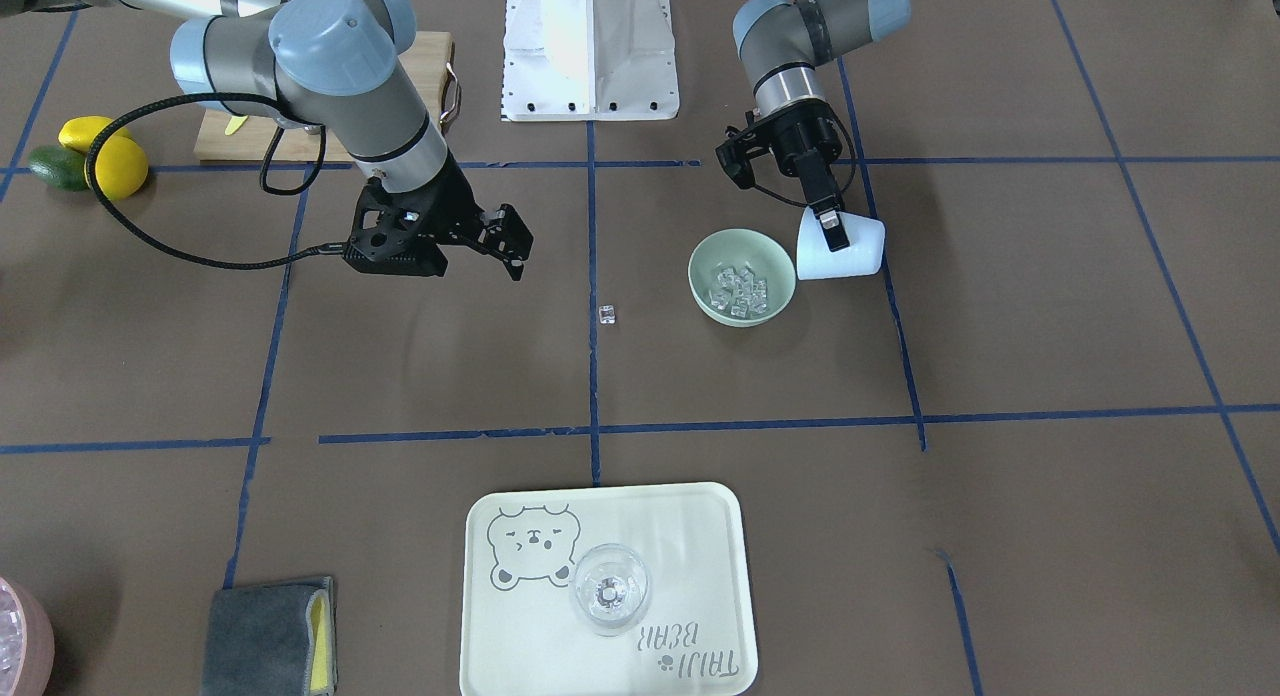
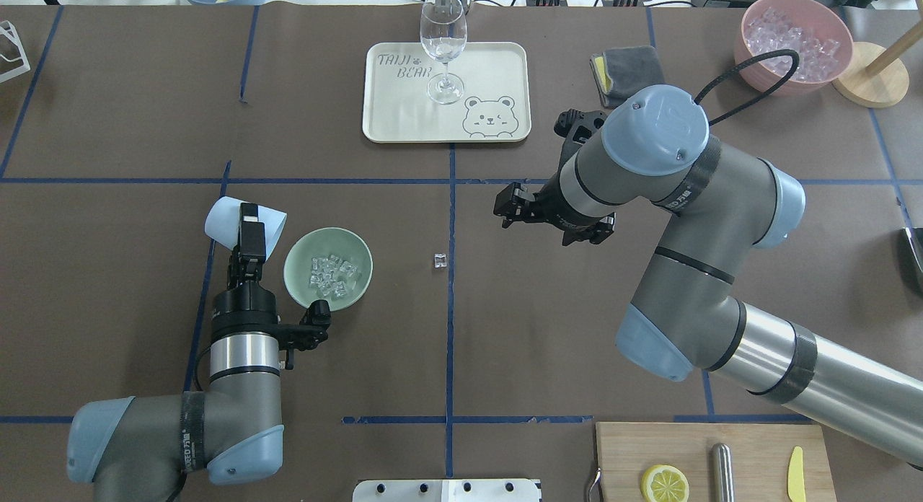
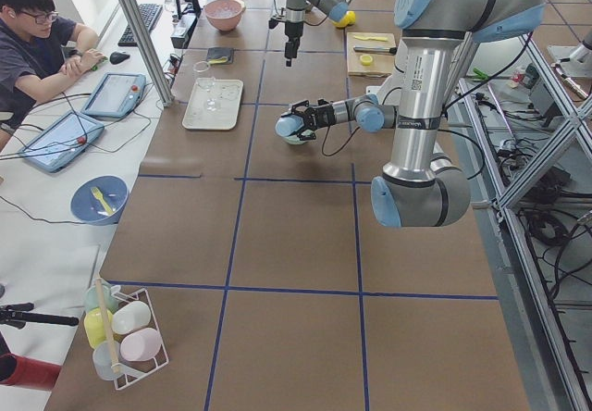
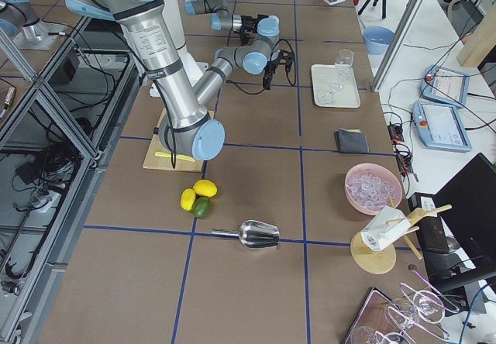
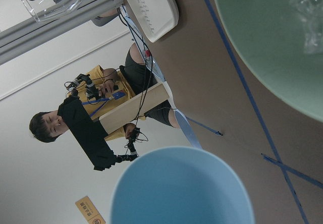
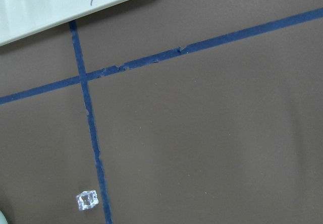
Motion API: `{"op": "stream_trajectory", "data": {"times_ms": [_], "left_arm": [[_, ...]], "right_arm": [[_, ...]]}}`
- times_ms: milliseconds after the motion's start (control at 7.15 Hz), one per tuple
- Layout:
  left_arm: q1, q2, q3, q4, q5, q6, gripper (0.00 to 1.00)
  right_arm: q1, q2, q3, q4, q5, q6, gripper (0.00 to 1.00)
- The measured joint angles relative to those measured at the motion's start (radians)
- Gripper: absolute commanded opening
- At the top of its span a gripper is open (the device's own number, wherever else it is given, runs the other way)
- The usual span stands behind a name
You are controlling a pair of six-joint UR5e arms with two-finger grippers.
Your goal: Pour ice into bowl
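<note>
The ice (image 2: 332, 275) lay heaped in the bowl (image 2: 294, 271), with one stray cube (image 2: 440, 260) well apart on the table (image 2: 130, 112). Just beside the bowl, the light blue cup (image 2: 223, 222) was tipped over with its long axis level; we could not make out its mouth end. The left gripper (image 2: 250, 228) pinched the cup, reaching low and forward. The right gripper (image 2: 507, 206) hovered with its jaws spread.

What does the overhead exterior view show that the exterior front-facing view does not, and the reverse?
Only overhead: the lemon slice on the cutting board. Only front-facing: two lemons and a lime near that board. Both: the bowl holding the ice, a stray ice cube on the table, and the left end effector gripping the tilted light blue cup.
</note>
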Motion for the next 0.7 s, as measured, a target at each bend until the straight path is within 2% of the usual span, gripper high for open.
{"op": "stream_trajectory", "data": {"times_ms": [419,699], "left_arm": [[0.0,-0.001,-0.009,-0.005,-0.004,-0.03,0.0],[0.0,-0.002,-0.013,-0.009,-0.016,-0.187,0.0]], "right_arm": [[-0.002,0.001,-0.001,0.0,0.0,0.001,1.0],[-0.003,0.002,-0.001,0.0,0.0,0.001,1.0]]}}
